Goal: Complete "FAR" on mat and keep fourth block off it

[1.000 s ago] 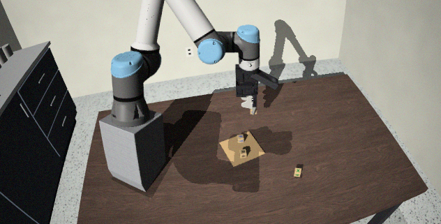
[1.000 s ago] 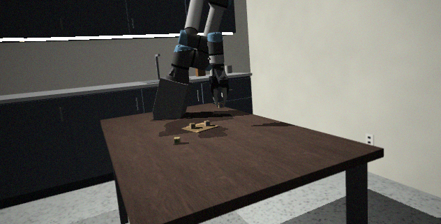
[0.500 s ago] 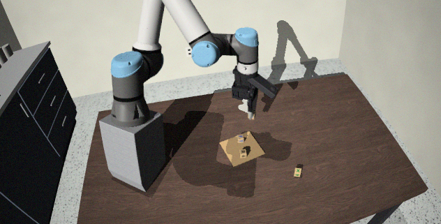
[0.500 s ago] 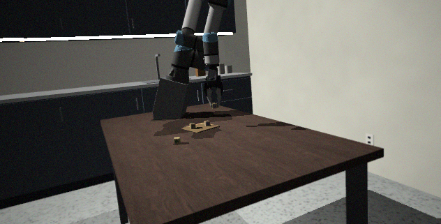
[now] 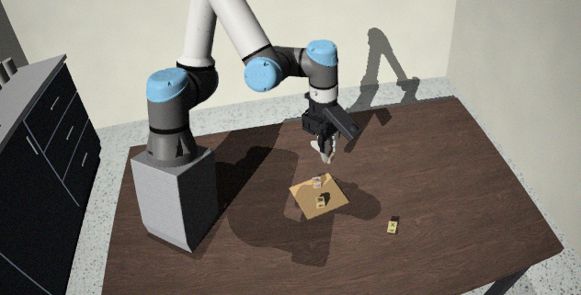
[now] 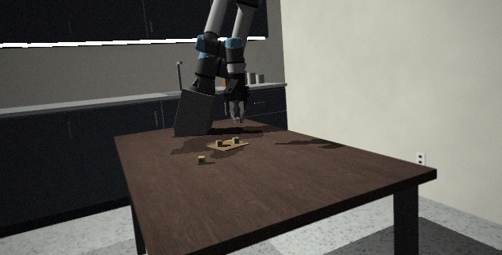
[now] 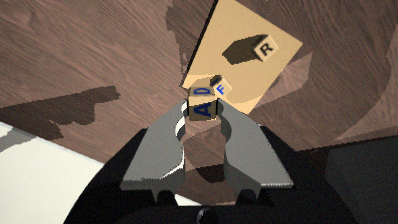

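My end effector (image 5: 328, 158) (image 6: 237, 121) (image 7: 201, 100): narrow, pinching the A block between its two fingertips, above the table (image 5: 437, 165) (image 6: 278, 179) (image 7: 135, 55).
A block (image 6: 237, 120) (image 7: 202, 107): at my fingertips, raised; blue A on one face, D on the adjoining one.
Long axis: none evident, cube-like.
F block (image 5: 317, 182) (image 6: 236, 141) (image 7: 220, 89), R block (image 5: 320, 202) (image 6: 219, 143) (image 7: 265, 48): lower than my end effector, apart on the mat (image 5: 337, 195) (image 6: 226, 148) (image 7: 235, 25).
Fourth block (image 5: 392, 227) (image 6: 201, 160): well apart from me, off the mat, green-marked.
Textures: dark wood grain; tan, flat four-sided mat.
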Controlling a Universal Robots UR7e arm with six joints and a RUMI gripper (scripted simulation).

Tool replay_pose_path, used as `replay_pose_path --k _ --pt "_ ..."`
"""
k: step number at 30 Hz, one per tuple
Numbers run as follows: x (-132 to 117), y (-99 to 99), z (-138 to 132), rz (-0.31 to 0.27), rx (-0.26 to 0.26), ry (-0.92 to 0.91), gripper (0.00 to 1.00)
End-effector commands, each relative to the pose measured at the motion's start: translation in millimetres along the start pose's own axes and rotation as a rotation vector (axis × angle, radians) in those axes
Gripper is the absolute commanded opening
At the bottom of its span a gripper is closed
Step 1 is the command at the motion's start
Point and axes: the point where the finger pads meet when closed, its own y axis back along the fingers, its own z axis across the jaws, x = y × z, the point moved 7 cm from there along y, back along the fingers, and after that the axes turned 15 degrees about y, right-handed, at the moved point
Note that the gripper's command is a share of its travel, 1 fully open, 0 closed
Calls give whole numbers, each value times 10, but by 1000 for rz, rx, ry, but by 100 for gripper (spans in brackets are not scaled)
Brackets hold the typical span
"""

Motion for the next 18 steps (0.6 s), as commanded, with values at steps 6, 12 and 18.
replay_pose_path --k 6,12,18 --pt "-13 8 208 4 0 -251 5" --pt "-26 9 300 3 2 -363 5" --pt "-47 11 410 3 4 -501 5"
